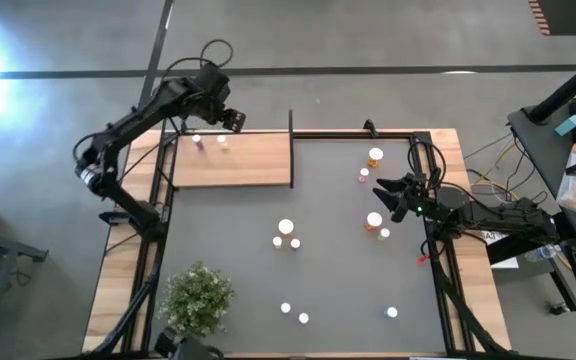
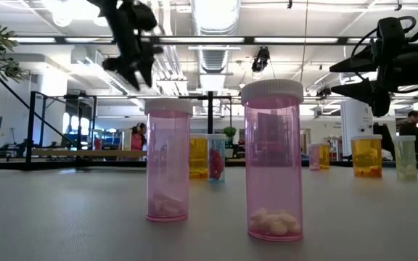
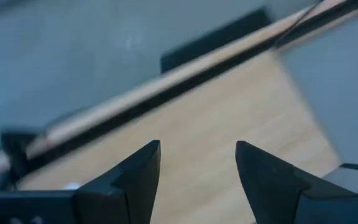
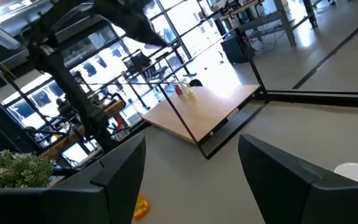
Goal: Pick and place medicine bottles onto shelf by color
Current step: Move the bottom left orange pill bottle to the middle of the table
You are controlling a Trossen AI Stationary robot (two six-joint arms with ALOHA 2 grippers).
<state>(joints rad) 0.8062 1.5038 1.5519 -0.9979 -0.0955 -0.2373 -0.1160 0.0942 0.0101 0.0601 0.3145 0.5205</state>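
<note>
The light-wood shelf (image 1: 233,160) lies at the table's far left. Two small bottles, one bluish (image 1: 197,141) and one pale yellow (image 1: 222,141), stand on its far part. My left gripper (image 1: 232,118) hangs open and empty above the shelf's far edge; its wrist view shows bare wood (image 3: 229,112) between the fingers. Several medicine bottles stand on the dark tabletop: orange ones (image 1: 375,156) (image 1: 374,221) at the right, a group (image 1: 286,229) in the middle, pink ones (image 2: 273,159) (image 2: 168,159) near the front. My right gripper (image 1: 393,195) waits open at the right edge, level.
A green bushy plant (image 1: 198,295) stands at the near left corner. Thin black rods (image 1: 291,148) rise along the shelf's right edge and far side. Black frame rails (image 1: 438,250) run along the table's sides. Bare tabletop lies between the shelf and the middle bottles.
</note>
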